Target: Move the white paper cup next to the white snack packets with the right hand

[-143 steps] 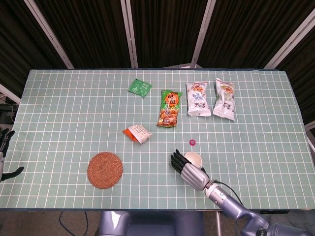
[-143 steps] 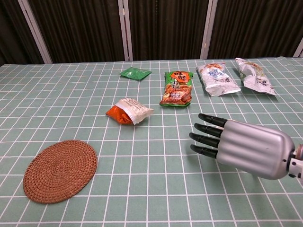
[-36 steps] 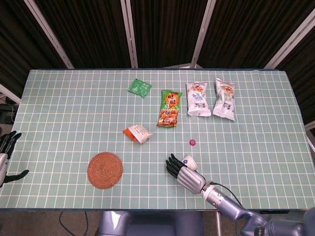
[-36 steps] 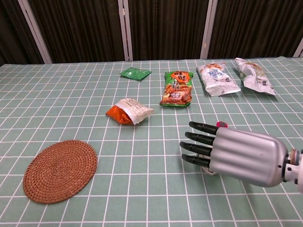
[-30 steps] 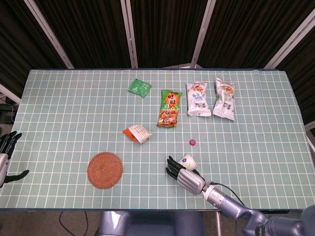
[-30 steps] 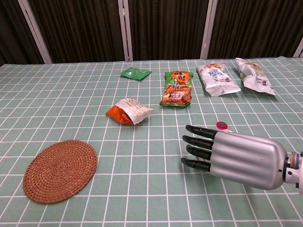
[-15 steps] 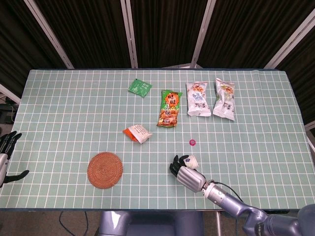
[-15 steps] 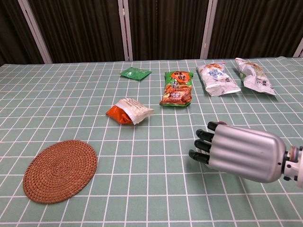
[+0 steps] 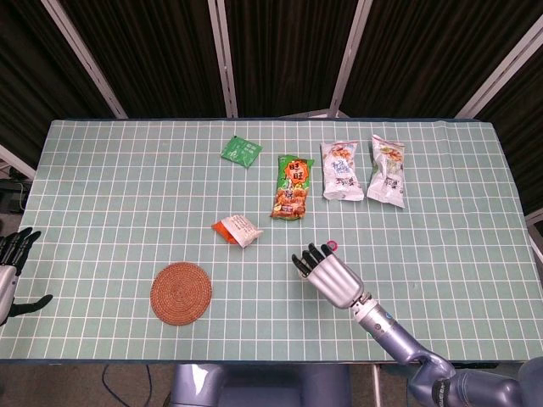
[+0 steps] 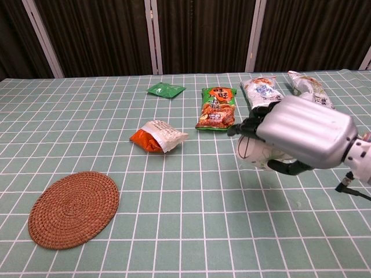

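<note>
Carrying the white paper cup (image 10: 250, 148) clear of the bench (image 9: 110, 195), the right robot hand (image 10: 301, 134) has it wrapped in its curled fingers; the chest view shows the cup lying sideways in the grip, its pale body peeking out below and to the left of the metal knuckles. From the head view the cup is hidden under the hand, which hangs beside the small pink cap (image 9: 332, 246), nearer the robot than the orange-and-green snack packet (image 9: 292, 186). So the pick-up looks finished and the carry stage is in hand. The next move calls for travel away from the robot and somewhat rightward, past the pink cap, toward the two white snack packets (image 9: 363, 170), then turning the cup upright and setting it down just beside them without nudging either.

Half a second earlier the hand sat low on the bench with its fingers closing round the cup; now it has risen and come forward, covering part of the pink cap in the head view.

At the left bench edge, the left robot hand (image 9: 12, 263) idles with its fingers spread, holding nothing.
</note>
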{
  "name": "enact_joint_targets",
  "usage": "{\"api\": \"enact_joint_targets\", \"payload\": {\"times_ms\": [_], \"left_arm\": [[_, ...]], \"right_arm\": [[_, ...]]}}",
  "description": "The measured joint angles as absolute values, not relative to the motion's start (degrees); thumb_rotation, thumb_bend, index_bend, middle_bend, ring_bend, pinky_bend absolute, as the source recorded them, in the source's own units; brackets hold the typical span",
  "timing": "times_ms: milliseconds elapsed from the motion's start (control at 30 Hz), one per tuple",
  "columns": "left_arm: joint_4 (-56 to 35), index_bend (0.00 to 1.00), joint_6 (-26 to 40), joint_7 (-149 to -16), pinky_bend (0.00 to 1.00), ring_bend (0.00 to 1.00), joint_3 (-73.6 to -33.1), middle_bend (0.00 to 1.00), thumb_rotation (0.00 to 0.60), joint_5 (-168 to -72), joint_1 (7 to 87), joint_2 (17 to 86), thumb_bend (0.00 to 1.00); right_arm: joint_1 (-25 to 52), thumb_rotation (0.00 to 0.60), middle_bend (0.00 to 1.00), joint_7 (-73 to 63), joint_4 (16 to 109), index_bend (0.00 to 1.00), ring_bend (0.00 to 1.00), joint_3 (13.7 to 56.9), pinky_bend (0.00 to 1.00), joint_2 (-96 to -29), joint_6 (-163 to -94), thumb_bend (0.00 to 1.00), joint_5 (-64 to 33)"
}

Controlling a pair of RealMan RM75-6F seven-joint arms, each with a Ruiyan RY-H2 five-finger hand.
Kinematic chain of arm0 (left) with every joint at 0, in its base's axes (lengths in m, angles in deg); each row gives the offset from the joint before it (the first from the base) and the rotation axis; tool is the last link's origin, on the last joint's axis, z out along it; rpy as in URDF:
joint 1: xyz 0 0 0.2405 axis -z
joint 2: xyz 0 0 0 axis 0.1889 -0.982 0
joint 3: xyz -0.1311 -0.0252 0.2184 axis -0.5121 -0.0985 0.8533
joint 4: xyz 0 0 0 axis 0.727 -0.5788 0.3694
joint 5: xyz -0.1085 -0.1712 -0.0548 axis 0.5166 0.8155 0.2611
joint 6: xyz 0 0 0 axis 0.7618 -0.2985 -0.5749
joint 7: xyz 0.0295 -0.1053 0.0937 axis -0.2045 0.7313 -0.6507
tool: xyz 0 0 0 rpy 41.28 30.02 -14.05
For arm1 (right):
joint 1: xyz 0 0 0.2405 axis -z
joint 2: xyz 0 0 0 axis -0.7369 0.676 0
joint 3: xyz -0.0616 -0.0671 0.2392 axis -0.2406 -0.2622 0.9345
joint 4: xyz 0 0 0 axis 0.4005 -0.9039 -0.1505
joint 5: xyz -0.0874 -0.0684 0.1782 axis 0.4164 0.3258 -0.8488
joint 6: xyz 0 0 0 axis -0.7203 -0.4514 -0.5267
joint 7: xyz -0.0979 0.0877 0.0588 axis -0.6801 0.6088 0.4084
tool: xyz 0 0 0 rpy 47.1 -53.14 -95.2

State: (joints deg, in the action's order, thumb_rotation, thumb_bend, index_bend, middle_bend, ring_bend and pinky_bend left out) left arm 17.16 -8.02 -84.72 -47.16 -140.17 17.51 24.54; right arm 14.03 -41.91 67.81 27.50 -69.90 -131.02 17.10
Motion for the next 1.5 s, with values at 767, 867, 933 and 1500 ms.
{"api": "enact_joint_targets", "payload": {"times_ms": [767, 867, 933, 1500], "left_arm": [[17.4, 0.00, -7.1, -84.5, 0.00, 0.00, -47.1, 0.00, 0.600, -139.8, 17.9, 24.4, 0.00], [17.4, 0.00, -7.1, -84.3, 0.00, 0.00, -47.0, 0.00, 0.600, -139.8, 17.9, 24.4, 0.00], [17.4, 0.00, -7.2, -84.0, 0.00, 0.00, -47.0, 0.00, 0.600, -139.9, 17.9, 24.2, 0.00], [17.2, 0.00, -6.5, -84.5, 0.00, 0.00, -47.0, 0.00, 0.600, -139.4, 18.2, 24.5, 0.00]], "right_arm": [[14.0, 0.600, 0.37, -17.1, 58.6, 0.19, 0.23, 40.3, 0.36, -80.3, -128.6, 0.43, -7.1], [13.8, 0.600, 0.37, -17.6, 57.8, 0.19, 0.23, 40.1, 0.36, -80.9, -128.8, 0.43, -7.1], [13.7, 0.600, 0.37, -17.9, 57.1, 0.19, 0.23, 39.9, 0.36, -81.2, -129.0, 0.43, -6.9], [12.8, 0.600, 0.37, -17.1, 51.3, 0.19, 0.22, 40.7, 0.35, -84.0, -128.7, 0.42, -8.7]]}}
